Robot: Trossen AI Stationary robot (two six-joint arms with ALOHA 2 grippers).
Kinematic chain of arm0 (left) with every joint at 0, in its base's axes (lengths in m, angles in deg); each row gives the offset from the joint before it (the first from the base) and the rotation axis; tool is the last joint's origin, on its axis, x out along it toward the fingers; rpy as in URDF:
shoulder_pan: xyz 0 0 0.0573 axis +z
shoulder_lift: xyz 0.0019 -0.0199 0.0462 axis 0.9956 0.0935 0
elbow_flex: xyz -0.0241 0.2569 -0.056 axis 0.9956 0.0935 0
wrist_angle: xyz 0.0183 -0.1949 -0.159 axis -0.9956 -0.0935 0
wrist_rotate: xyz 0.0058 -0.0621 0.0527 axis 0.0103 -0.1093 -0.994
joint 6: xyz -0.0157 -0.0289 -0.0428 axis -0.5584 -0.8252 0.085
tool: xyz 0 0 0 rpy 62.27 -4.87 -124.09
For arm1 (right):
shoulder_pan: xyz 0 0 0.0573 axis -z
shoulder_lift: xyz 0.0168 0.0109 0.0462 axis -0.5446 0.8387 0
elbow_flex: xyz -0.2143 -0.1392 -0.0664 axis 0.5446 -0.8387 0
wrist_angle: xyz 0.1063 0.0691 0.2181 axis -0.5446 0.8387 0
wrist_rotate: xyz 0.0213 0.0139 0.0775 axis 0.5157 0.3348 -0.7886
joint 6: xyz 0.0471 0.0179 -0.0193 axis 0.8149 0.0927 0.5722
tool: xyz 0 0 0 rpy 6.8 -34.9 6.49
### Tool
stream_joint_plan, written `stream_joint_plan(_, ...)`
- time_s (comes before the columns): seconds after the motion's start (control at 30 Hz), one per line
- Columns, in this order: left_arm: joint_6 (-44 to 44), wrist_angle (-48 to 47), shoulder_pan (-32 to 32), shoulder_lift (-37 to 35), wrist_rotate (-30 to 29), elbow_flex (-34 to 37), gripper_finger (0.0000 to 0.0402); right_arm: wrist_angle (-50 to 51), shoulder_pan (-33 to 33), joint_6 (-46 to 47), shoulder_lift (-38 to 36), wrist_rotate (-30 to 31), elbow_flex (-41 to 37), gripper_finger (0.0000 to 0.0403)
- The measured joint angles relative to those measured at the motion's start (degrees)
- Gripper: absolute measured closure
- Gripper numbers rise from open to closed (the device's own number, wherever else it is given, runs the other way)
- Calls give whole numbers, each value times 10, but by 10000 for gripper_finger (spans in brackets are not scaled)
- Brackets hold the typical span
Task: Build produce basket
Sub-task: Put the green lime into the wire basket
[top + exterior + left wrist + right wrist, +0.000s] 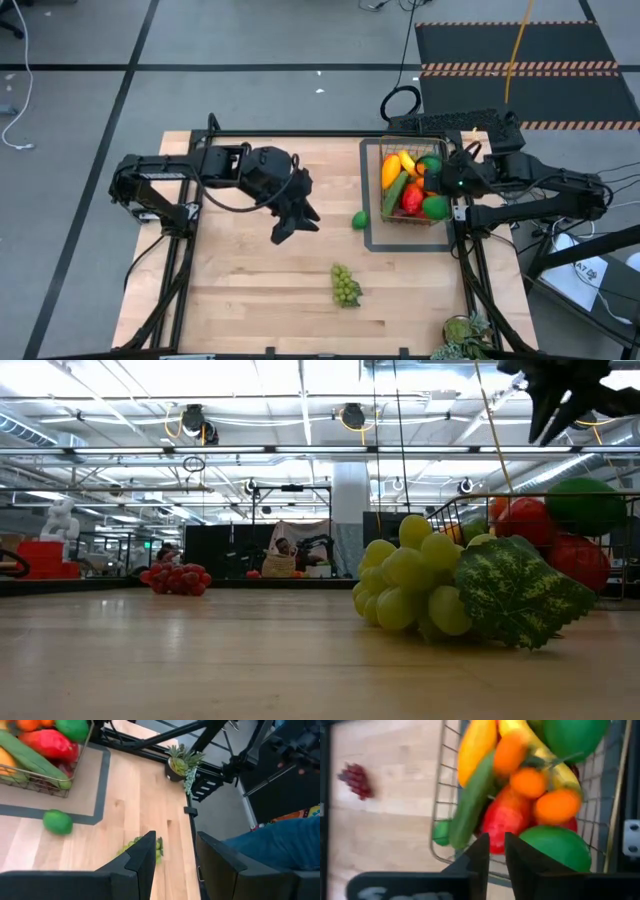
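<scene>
The wire basket [386, 214] stands at the table's far right, inside a flat dark frame. It is filled with produce: a banana [475, 742], a cucumber [470, 800], oranges [557, 805], red fruit [506, 822] and green fruit [552, 845]. A lime [360, 220] lies on the table just left of the basket. Green grapes [345, 285] rest on the wood nearer the front edge. Purple grapes [355, 780] lie farther left. My right gripper [497, 854] hovers over the basket's contents, its fingers a narrow gap apart with nothing between them. My left gripper [175, 865] hangs open over mid-table above the green grapes.
A small potted plant [465, 335] sits at the near right corner. The dark frame [372, 235] outlines the basket's spot. A person's blue-clad leg [280, 845] shows beyond the table's front edge. Bare wood lies left of and in front of the green grapes.
</scene>
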Motion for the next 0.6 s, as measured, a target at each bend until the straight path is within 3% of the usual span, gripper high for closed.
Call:
stream_joint_plan(0.23,-7,-5,21,0,-15,0,261,-21,0,-9,-3,2,-19,288)
stream_joint_plan(0.47,-52,-1,32,5,-148,0,261,-118,0,-113,-47,2,-19,254)
stream_joint_plan(0.6,-34,2,29,33,-181,0,261,-160,0,-196,-78,-2,-19,253)
